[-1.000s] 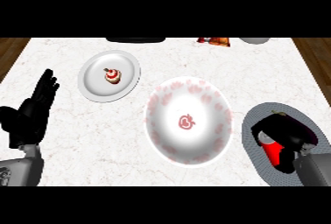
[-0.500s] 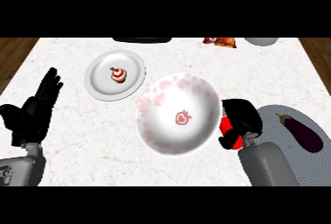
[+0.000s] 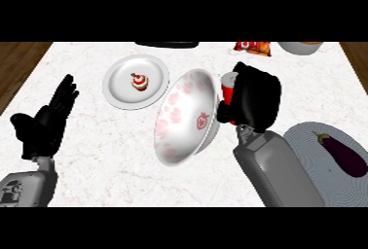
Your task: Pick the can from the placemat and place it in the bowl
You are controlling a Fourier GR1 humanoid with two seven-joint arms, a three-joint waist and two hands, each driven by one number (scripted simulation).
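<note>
My right hand (image 3: pixel 255 99) is curled round a red can (image 3: pixel 229 90), of which only the left side and top rim show. It holds the can just at the right rim of a white bowl (image 3: pixel 183 116) with red fruit patterns, mid-counter. The grey placemat (image 3: pixel 327 175) lies at the lower right, behind my right forearm, with a purple eggplant (image 3: pixel 343 151) on it. My left hand (image 3: pixel 45 124) rests open at the left edge, fingers up.
A white plate (image 3: pixel 119 92) with a small cupcake (image 3: pixel 140 82) sits left of the bowl. At the far edge lie a dark object (image 3: pixel 167 44), a red snack bag (image 3: pixel 253 47) and a pale bowl (image 3: pixel 309 47). Wooden floor shows beyond the counter's left and right edges.
My right hand has lifted the can off the placemat and carried it left and away, up to the bowl's right rim. The eggplant is now uncovered. The left hand has stayed put.
</note>
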